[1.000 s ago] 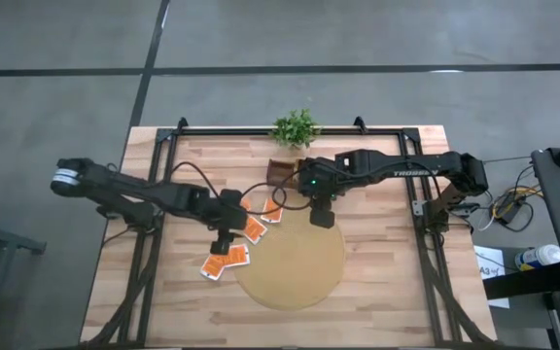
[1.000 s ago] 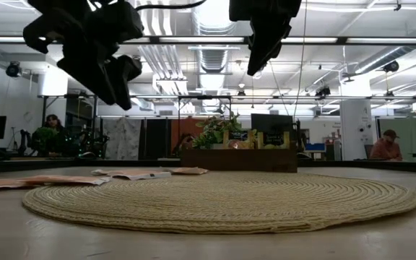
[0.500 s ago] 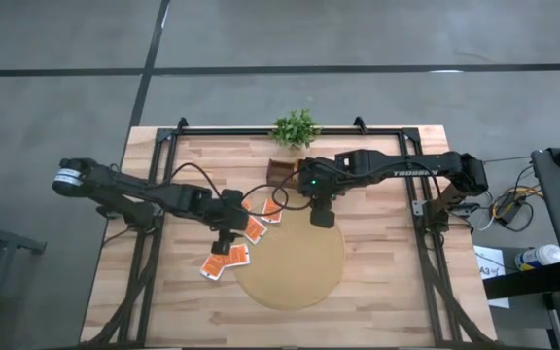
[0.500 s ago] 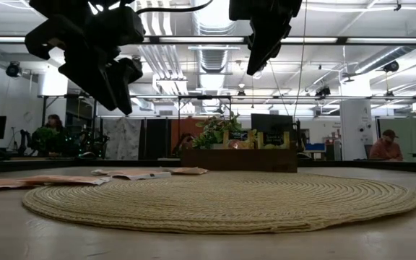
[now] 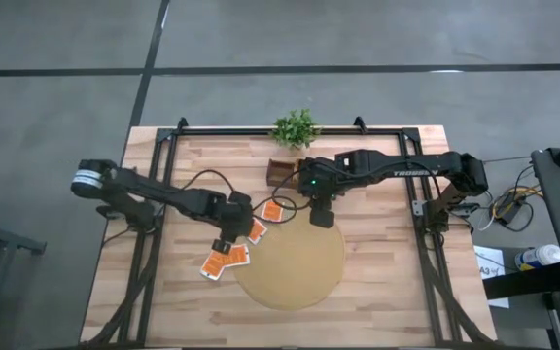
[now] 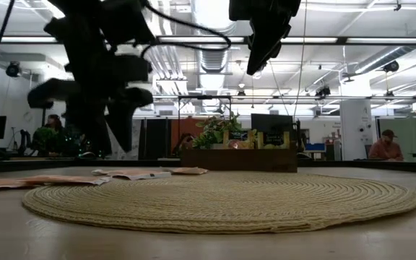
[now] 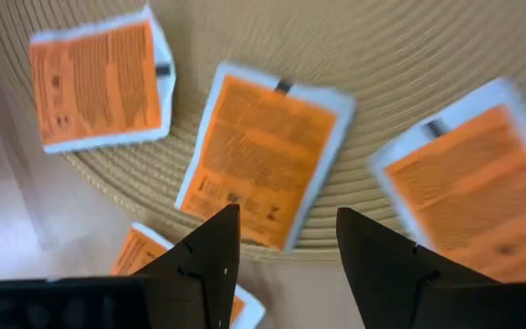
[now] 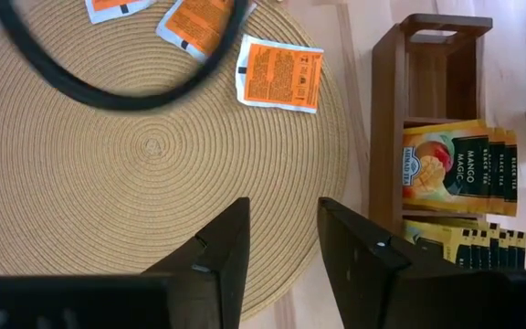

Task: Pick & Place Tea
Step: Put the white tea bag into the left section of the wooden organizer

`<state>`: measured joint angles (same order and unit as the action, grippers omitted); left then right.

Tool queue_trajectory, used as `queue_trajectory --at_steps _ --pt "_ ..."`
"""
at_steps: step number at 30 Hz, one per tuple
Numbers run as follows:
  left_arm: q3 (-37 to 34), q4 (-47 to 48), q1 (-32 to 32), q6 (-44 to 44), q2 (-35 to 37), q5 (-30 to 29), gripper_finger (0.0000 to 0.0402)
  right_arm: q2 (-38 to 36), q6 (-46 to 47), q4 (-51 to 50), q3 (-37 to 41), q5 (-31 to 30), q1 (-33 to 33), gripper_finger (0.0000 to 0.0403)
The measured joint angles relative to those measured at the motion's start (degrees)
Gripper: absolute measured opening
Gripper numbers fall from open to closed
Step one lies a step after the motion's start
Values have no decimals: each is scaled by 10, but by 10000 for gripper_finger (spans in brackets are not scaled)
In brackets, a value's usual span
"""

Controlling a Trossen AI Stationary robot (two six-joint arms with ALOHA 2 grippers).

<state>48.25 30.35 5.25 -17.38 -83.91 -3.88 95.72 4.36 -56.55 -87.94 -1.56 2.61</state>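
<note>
My left jaws [image 7: 281,242] are spread, with nothing between them. Straight ahead of the gap lies one orange-red tea packet [image 7: 263,153], tilted, half on the round woven mat [image 7: 400,55] and half over its rim; its near edge sits just beyond my fingertips [image 7: 222,228]. A second packet [image 7: 99,80] lies off to one side of it, a third packet [image 7: 478,187] to the other, and the corner of a fourth packet [image 7: 140,256] pokes out beside my one finger on the bare tabletop [image 7: 7,247].

My right jaws [image 8: 281,224] are also spread and empty, hanging over the mat's edge. One orange-red packet [image 8: 278,73] lies well ahead of them near the mat's edge, and off to the side stands a wooden rack [image 8: 436,55] holding yellow mango tea packets [image 8: 455,169].

Compared with half a second ago, my left arm has swung in and dropped lower: from above, its gripper [image 5: 227,231] now sits over the packets at the mat's rim [image 5: 261,287], and in the low view it hangs much closer to the tabletop. My right gripper [image 5: 321,214] has not shifted.

Only the wrist views show the packets' print; from above the rack [image 5: 282,172] is a small brown block beside the green plant [image 5: 296,127]. The low view shows the packets only as thin flat slivers [image 6: 132,173] at the mat's edge.
</note>
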Motion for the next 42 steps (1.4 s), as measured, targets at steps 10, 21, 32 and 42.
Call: queue_trajectory --at_steps 10,21,32,42 --pt "16 -15 -26 -54 -75 -1 177 0 2 0 0 0 0 125" --pt "48 -9 -34 -89 -126 22 136 0 17 0 0 0 -1 125" --pt "62 5 -34 -84 -120 31 14 0 15 0 0 -1 -1 125" --pt "149 89 -34 -59 -60 31 9 -17 7 1 -6 -1 -9 125"
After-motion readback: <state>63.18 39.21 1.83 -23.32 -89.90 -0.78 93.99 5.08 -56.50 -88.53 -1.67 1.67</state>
